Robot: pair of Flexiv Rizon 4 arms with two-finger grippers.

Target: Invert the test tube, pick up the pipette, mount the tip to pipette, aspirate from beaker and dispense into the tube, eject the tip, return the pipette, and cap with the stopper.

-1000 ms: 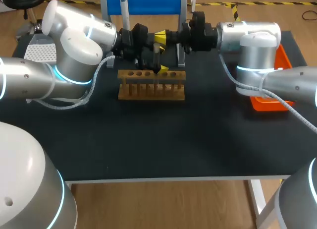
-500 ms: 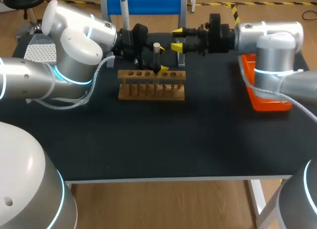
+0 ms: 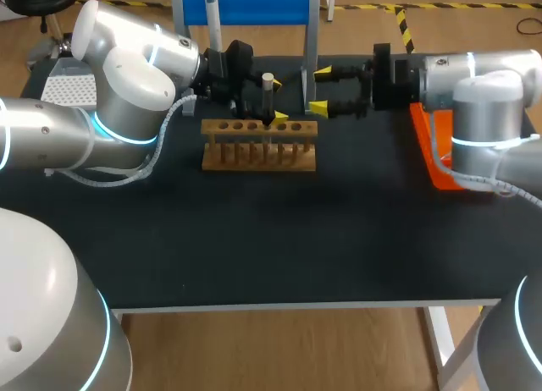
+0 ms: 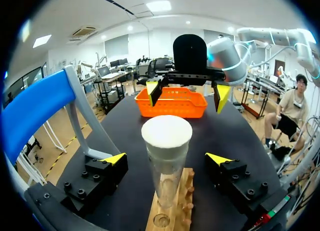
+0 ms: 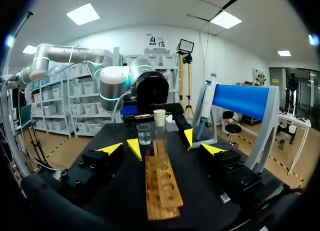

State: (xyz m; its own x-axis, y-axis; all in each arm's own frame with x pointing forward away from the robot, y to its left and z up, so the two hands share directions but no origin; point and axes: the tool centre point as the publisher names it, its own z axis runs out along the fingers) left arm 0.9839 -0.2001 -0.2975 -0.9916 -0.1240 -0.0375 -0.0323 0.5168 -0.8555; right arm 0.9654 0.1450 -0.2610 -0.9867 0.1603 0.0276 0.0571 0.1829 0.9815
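The test tube point(image 3: 268, 97) stands upright in the wooden rack point(image 3: 258, 145), with a pale stopper point(image 3: 268, 79) on its mouth. My left gripper point(image 3: 269, 105) is open with its fingers on either side of the tube, not touching it. In the left wrist view the tube point(image 4: 166, 166) and stopper point(image 4: 166, 132) rise between the left gripper's point(image 4: 166, 159) spread tips. My right gripper point(image 3: 321, 90) is open to the right of the tube, holding nothing. Ahead of the right gripper point(image 5: 161, 148) in its wrist view are the tube point(image 5: 160, 138) and a beaker point(image 5: 143, 133). The pipette point(image 3: 212, 10) hangs on the blue stand point(image 3: 254, 6).
An orange tray point(image 3: 434, 158) sits at the right side of the table, under my right arm. A white tip box point(image 3: 68, 88) lies at the far left. The stand's posts rise just behind the rack.
My right gripper was shut and empty near the tube's top. It has opened and drawn back to the right. The left arm has kept still.
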